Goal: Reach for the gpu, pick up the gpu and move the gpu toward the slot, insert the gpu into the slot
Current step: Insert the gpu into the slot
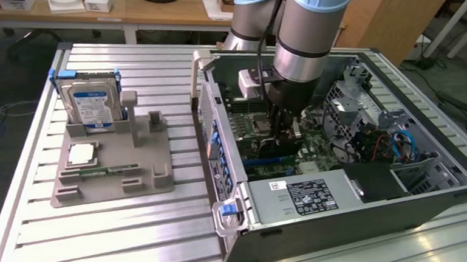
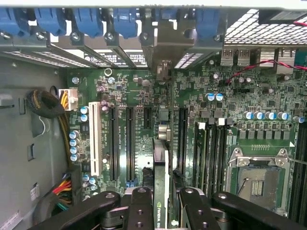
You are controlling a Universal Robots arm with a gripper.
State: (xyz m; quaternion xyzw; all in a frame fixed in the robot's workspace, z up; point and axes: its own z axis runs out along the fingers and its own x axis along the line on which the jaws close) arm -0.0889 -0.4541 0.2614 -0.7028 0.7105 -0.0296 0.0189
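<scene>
Gripper (image 2: 163,211) jaws narrowly parted, clamped on gpu (image 2: 161,177) edge-on above motherboard (image 2: 230,96); green logo on card, lettering unreadable; white label (image 1: 314,197) illegible.

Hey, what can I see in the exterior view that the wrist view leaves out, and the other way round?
Exterior view alone: the silver hard drive upright in its gray holder tray on the slatted table, a small square chip on that tray, and the whole open computer case. Wrist view alone: a white expansion slot beside the dark ones, blue clips along the case edge, and the empty processor socket. Both: the claw inside the case over the motherboard, shut on the gpu held edge-on.
</scene>
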